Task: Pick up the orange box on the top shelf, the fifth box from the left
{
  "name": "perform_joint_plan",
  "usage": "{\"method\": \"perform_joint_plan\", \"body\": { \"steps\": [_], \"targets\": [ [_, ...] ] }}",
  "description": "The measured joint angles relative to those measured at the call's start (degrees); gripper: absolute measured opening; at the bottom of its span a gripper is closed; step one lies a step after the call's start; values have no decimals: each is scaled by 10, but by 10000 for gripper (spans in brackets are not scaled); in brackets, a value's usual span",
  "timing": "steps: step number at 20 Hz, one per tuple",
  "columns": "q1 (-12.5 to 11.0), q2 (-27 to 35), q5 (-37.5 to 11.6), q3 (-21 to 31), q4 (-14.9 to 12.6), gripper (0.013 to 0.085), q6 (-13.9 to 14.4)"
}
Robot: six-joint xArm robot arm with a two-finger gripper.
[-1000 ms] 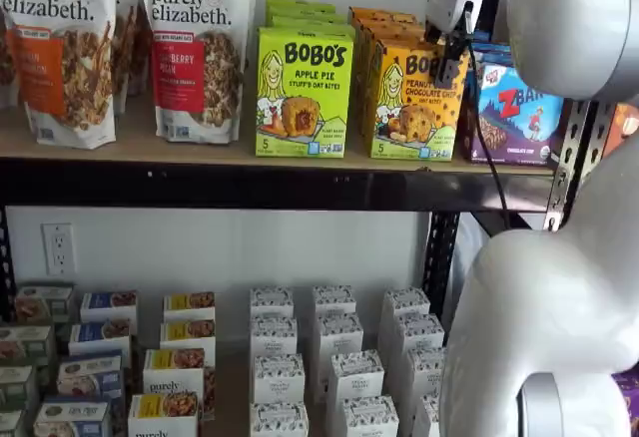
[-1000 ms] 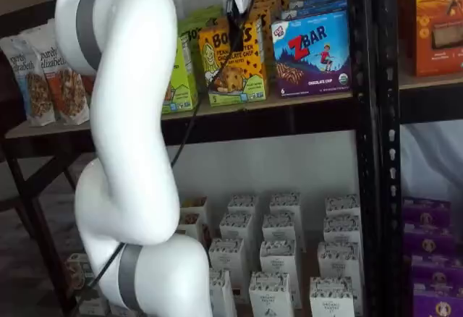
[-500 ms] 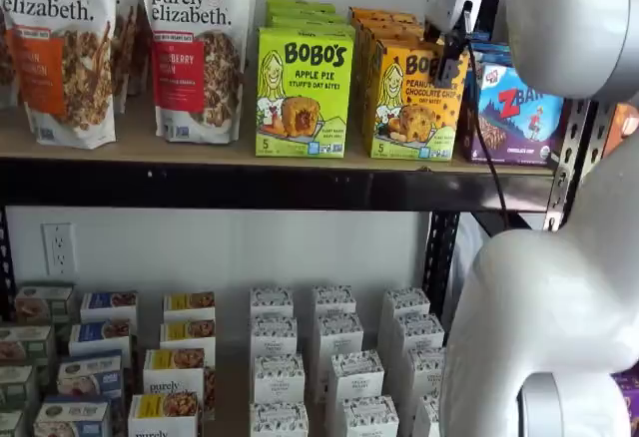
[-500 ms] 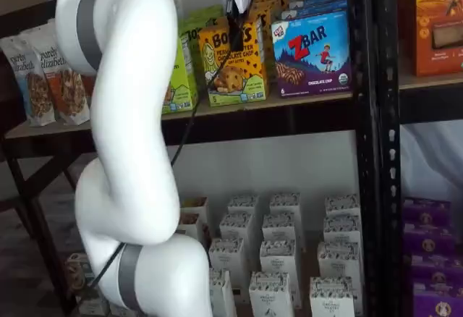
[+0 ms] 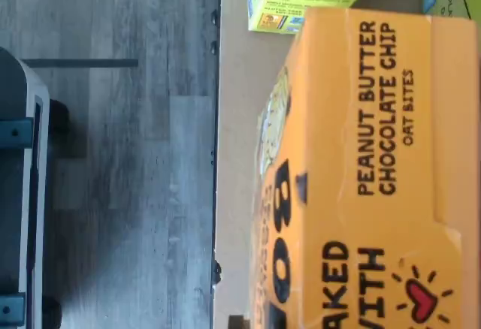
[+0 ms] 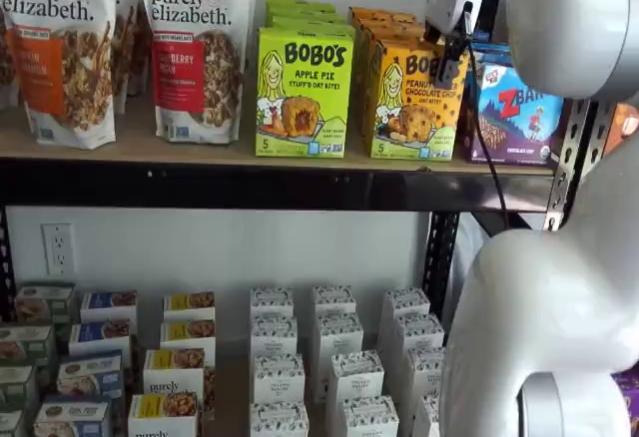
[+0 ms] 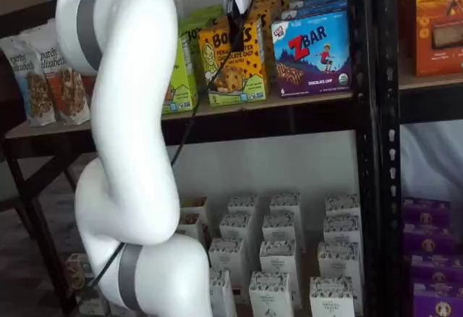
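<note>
The orange box (image 6: 411, 98) stands upright at the front edge of the top shelf (image 6: 250, 153), face out so it is easy to reach. It sits between the green box (image 6: 304, 90) and the blue box (image 6: 514, 108). The gripper (image 7: 235, 27) hangs down over the orange box's top front. I cannot tell if the jaws are open or gripping it. The wrist view shows the box's top very close.

Wrist view close above orange box (image 5: 361, 171); both shelf views face top shelf (image 6: 250, 153) frontally, one obliquely
</note>
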Motion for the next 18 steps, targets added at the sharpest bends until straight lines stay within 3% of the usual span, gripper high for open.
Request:
{"method": "perform_joint_plan", "body": {
  "steps": [16, 18],
  "targets": [
    [1, -1, 0, 4, 1, 610, 1],
    [1, -2, 0, 5, 1, 570, 1]
  ]
}}
